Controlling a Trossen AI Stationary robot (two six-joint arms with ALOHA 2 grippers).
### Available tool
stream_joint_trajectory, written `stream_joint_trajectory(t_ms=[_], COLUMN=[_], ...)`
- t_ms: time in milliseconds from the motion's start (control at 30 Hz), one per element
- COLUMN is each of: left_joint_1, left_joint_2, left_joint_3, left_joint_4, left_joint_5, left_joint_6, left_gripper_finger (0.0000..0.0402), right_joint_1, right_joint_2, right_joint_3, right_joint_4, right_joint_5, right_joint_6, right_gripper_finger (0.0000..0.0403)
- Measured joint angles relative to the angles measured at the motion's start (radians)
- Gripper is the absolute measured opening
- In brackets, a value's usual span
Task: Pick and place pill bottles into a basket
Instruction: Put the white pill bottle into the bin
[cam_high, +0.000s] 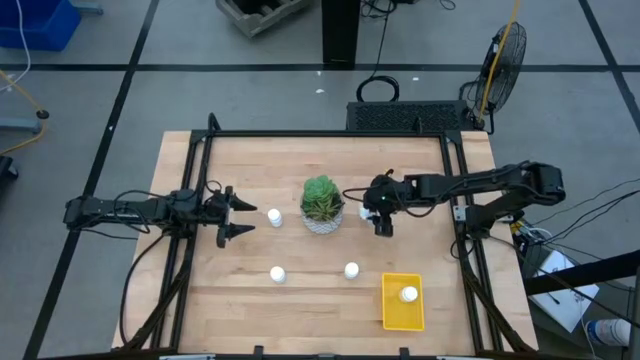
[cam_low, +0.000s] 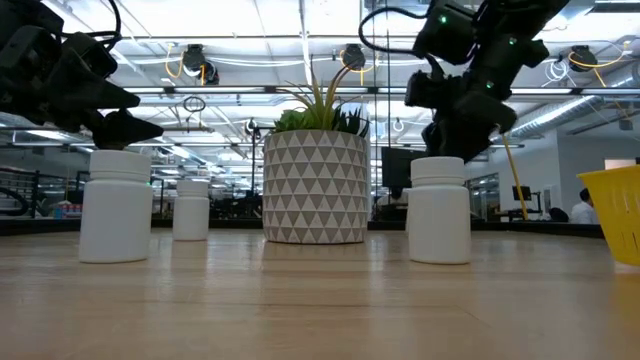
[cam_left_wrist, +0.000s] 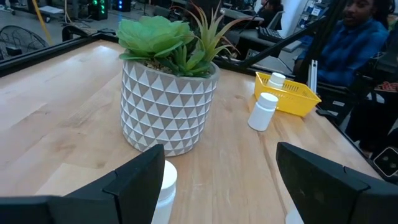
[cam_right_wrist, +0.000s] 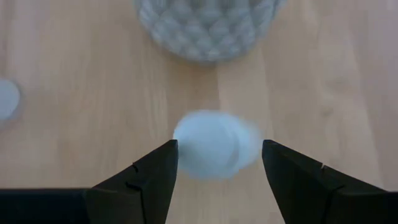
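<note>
high view shows the right claw (cam_high: 381, 213) spread open above a pill bottle (cam_right_wrist: 214, 144) beside the plant (cam_high: 322, 203), likely lining up a grasp; the left claw (cam_high: 236, 214) waits open by another bottle (cam_high: 274, 217); the basket (cam_high: 389, 309) holds one.

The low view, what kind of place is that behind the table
Most likely a robotics lab or workshop in an industrial hall: exposed ceiling ducts and strip lights overhead, workbenches with monitors behind, and a person seated far off beyond the potted plant.
</note>
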Motion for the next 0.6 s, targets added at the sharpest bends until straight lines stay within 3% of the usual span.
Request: stream_joint_trajectory(t_ms=[600], left_joint_1=[0.0], left_joint_2=[0.0], left_joint_3=[0.0], left_joint_4=[0.0], left_joint_5=[0.0], left_joint_6=[0.005], left_gripper_finger=[0.031], right_joint_1=[0.0], right_joint_2=[-0.005], right_joint_3=[0.001], right_joint_4=[0.032], right_joint_5=[-0.003], right_joint_6=[-0.003], right_gripper_finger=[0.0228])
